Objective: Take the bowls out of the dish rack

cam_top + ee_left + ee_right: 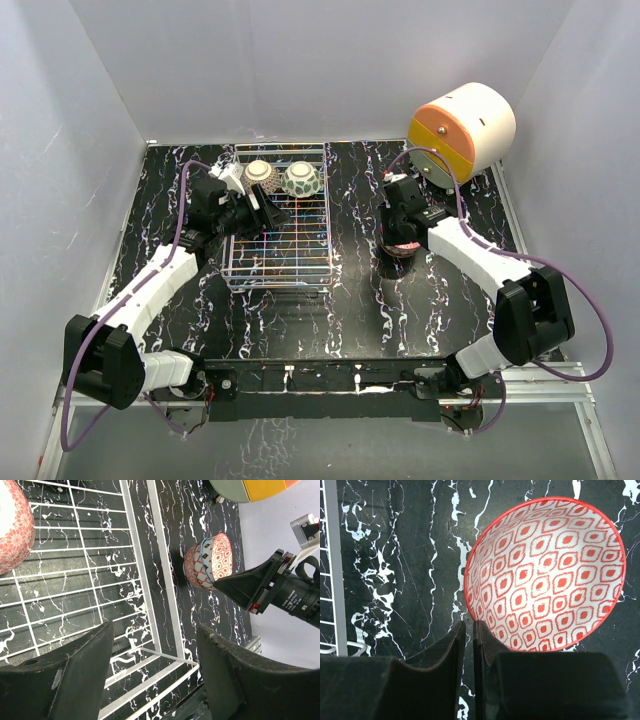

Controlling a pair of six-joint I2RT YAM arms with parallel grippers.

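Observation:
The wire dish rack (pixel 281 262) sits left of centre. At its back stand a beige bowl (pixel 259 175) and a green-leaf bowl (pixel 301 180). My left gripper (pixel 270 213) hovers open over the rack floor (pixel 75 580) with nothing between its fingers. A pink-red bowl (pixel 12 525) lies in the rack at the edge of the left wrist view. On the table right of the rack sits a bowl with red diamonds inside (pixel 545 575) (pixel 210 562). My right gripper (pixel 469 622) is closed to a thin slit on its rim, one finger inside the bowl and one outside.
A white-and-orange cylindrical drawer unit (pixel 462 128) lies at the back right. The black marbled table (pixel 350 290) is walled by pale panels on three sides. The rack's right rim (pixel 165 580) runs between my left gripper and the bowl on the table.

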